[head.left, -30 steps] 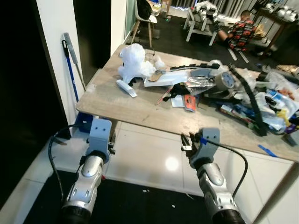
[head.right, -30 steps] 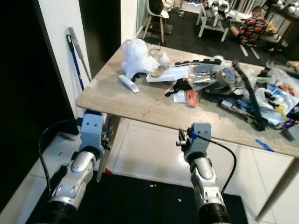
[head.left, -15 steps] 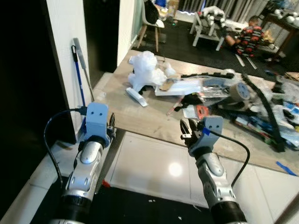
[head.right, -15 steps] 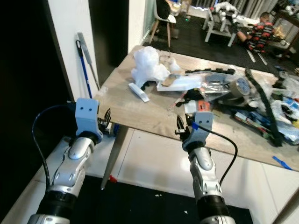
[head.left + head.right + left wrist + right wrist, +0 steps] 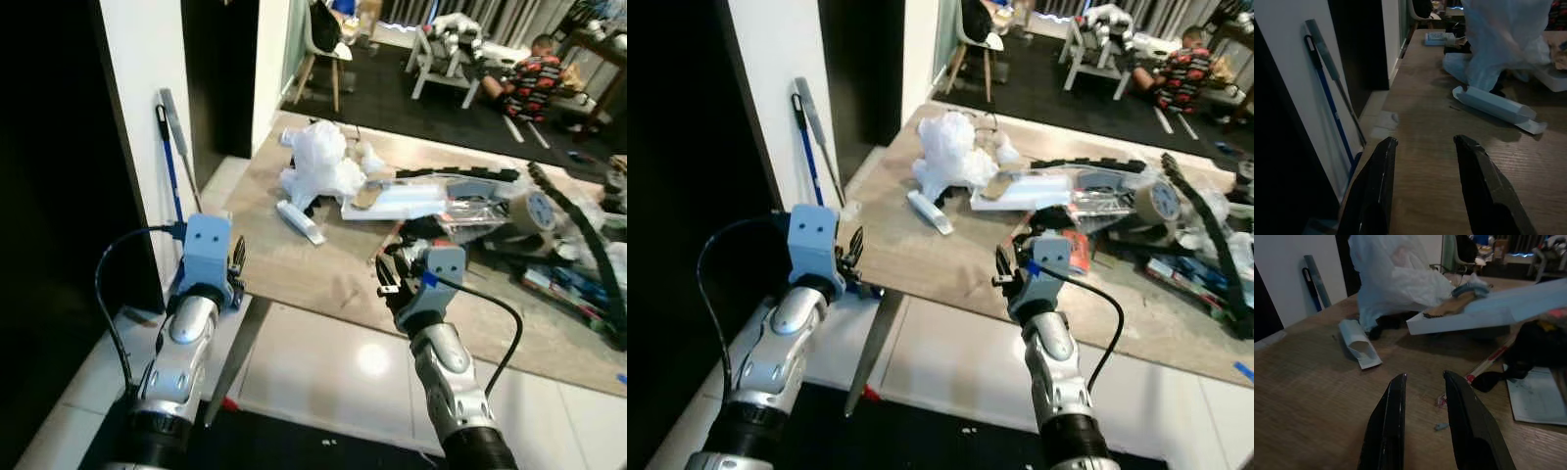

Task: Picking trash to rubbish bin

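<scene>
While both silver arms reach forward and up from the lower edge of the head views, the left gripper (image 5: 235,269) hovers at the near left corner of the table (image 5: 294,264) and the right gripper (image 5: 392,279) hangs over its near edge, further right. Along the wrist views the fingers (image 5: 1376,191) of the left gripper stand well apart with nothing between them, above bare wood; those of the right gripper (image 5: 1422,423) are parted by a narrower gap, also empty, over small scraps (image 5: 1441,401) on the tabletop that the head views do not resolve. Just beyond both lies an open-ended white carton (image 5: 300,221), and behind it a crumpled white bag (image 5: 321,162) beside a long white box (image 5: 402,203). Right of these the table is heaped with trash: black cables (image 5: 578,230), a tape roll (image 5: 534,208), plastic wraps. Left of the table, a blue-handled tool (image 5: 168,171) leans against a white wall (image 5: 132,117). Farther off stand a chair (image 5: 328,34) and a seated person (image 5: 534,73) on the dark floor.
</scene>
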Controlling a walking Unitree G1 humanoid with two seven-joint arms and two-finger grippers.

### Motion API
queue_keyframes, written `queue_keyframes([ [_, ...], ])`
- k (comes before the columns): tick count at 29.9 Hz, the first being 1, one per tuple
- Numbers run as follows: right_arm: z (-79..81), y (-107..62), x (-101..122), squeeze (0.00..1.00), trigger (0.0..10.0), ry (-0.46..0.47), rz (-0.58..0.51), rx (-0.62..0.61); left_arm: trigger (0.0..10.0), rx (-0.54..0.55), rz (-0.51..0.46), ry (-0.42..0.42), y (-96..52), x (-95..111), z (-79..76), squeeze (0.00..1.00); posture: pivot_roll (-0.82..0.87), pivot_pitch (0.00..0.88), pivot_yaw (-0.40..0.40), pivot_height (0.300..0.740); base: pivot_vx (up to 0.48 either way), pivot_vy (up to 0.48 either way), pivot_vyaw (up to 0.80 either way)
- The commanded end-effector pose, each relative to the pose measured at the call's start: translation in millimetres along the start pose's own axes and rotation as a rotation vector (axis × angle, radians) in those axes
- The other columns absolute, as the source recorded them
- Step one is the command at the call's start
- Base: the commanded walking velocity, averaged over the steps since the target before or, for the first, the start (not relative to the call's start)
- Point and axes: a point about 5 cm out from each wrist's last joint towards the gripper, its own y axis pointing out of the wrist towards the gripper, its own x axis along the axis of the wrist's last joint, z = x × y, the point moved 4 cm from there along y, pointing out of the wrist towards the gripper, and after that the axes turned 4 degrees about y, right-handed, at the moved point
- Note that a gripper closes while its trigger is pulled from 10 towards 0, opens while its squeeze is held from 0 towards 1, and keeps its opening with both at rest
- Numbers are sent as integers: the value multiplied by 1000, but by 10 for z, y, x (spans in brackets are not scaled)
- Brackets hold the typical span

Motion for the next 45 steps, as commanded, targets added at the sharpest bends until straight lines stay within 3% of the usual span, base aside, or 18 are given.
queue_keyframes([
  [1, -81, -39, -22, 0, 10000, -4, 17, -20, 10000, -24, 17, -7, -15, -35, -72, 0, -32, 49, -113, 740, 285, 0, 0],
  [9, -1, -40, -88, 0, 10000, -41, 51, 28, 10000, -50, 23, -8, -23, -37, -119, 0, -32, 50, -112, 740, 286, 0, 0],
  [10, 26, -35, -84, 145, 10000, -39, 47, 41, 10000, -50, 23, -8, -21, -36, -118, 0, -31, 51, -113, 740, 285, 0, 0],
  [11, 53, -30, -81, 424, 10000, -36, 45, 51, 10000, -50, 23, -8, -20, -35, -119, 0, -31, 51, -113, 740, 289, 0, 0],
  [12, 70, -27, -79, 424, 10000, -33, 44, 58, 10000, -51, 23, -8, -20, -35, -119, 0, -31, 51, -113, 740, 289, 0, 0],
  [13, 86, -25, -75, 549, 10000, -34, 40, 66, 10000, -50, 22, -8, -18, -33, -118, 0, -30, 51, -114, 740, 289, 0, 0],
  [14, 93, -27, -76, 608, 10000, -41, 41, 71, 10000, -50, 22, -8, -17, -33, -118, 0, -30, 51, -114, 740, 285, 0, 0],
  [16, 97, -29, -76, 608, 10000, -43, 41, 75, 10000, -50, 23, -8, -18, -32, -118, 0, -30, 51, -114, 740, 287, 0, 0],
  [17, 98, -30, -74, 765, 10000, -44, 40, 78, 10000, -50, 23, -7, -17, -31, -119, 0, -32, 53, -113, 740, 285, 0, 0],
  [19, 98, -30, -73, 765, 10000, -43, 39, 79, 10000, -51, 23, -7, -17, -30, -119, 0, -32, 53, -113, 740, 285, 0, 0],
  [20, 87, -37, -67, 1000, 10000, -44, 38, 79, 10000, -53, 24, -8, -18, -30, -124, 0, -34, 55, -113, 740, 289, 0, 0],
  [30, 115, -67, -66, 1000, 10000, -29, 33, 112, 10000, -58, 27, -8, -23, -36, -131, 0, -34, 60, -113, 740, 286, 0, 0],
  [36, 125, -62, -139, 1000, 10000, -89, 80, 106, 10000, -63, 30, 3, -29, -44, -131, 0, -32, 64, -112, 740, 286, 0, 0],
  [37, 139, -61, -132, 714, 10000, -89, 75, 118, 10000, -69, 33, 11, -32, -52, -136, 0, -30, 66, -111, 740, 285, 0, 0],
  [38, 157, -63, -128, 357, 10000, -91, 72, 134, 10000, -78, 35, 19, -36, -63, -145, 0, -31, 67, -110, 740, 266, 0, 0],
  [39, 157, -63, -128, 357, 10000, -91, 72, 134, 10000, -78, 35, 19, -36, -63, -145, 0, -31, 67, -110, 740, 266, 0, 0],
  [40, 199, -70, -127, 0, 10000, -109, 69, 174, 10000, -102, 38, 35, -48, -80, -177, 0, -31, 69, -109, 740, 0, 0, 0],
  [45, 213, -63, -140, 0, 10000, -115, 80, 195, 10000, -114, 31, 45, -62, -90, -181, 0, -30, 72, -109, 740, 0, 0, 0],
])
